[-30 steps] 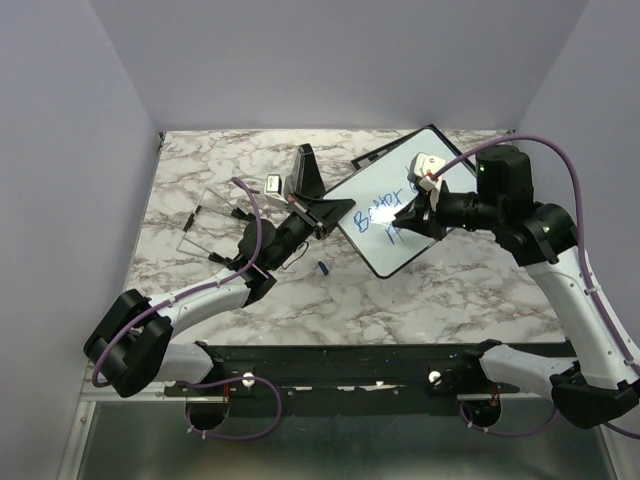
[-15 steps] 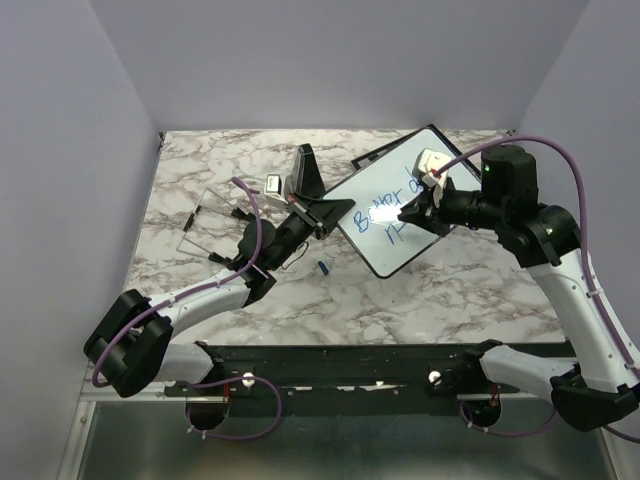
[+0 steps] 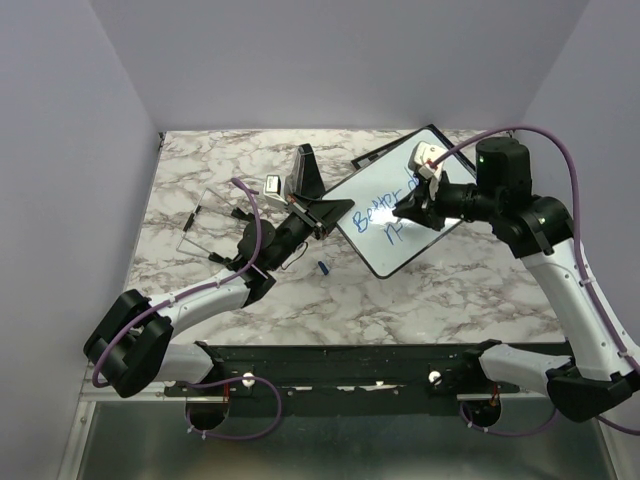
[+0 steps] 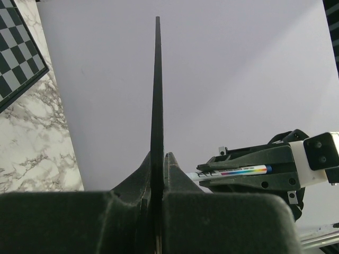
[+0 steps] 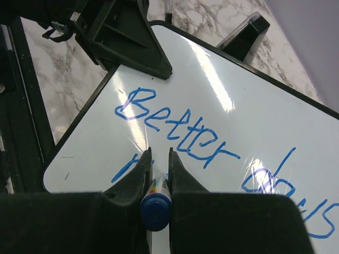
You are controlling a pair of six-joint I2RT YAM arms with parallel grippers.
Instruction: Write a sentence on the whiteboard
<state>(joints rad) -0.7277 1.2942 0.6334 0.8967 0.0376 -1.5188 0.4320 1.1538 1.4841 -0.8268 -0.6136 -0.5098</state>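
The right pincer [image 5: 159,153] is pressed together on a blue-ended marker [image 5: 154,209], whose barrel carries a rainbow-striped label. The marker points down at the whiteboard [image 5: 222,69], which fills most of the right wrist view.

The board is glossy white with a thin black rim and rounded corners, and streaks of glare run across it. The sentence [image 5: 175,129] is in blue handwriting. "Better" runs from centre left of that view, and a second word at the right edge looks like "days", though the frame cuts it off. A lower line starts just behind the pincer fingers, which hide most of it.

At the upper left of that view, the left pincer [image 4: 157,156] is clamped on the whiteboard's rim. In its own view, the rim shows as a thin black line.

From above, the board lies slanted at centre right of the marble bench [image 3: 450,290], with the right arm covering part of the writing. A small blue cap [image 3: 323,267] lies on the bench just beside the board's lower corner. A checkered chessboard [image 4: 16,53] shows at the upper left of the left wrist view. A clear sheet [image 3: 215,225] lies at centre left of the top view.
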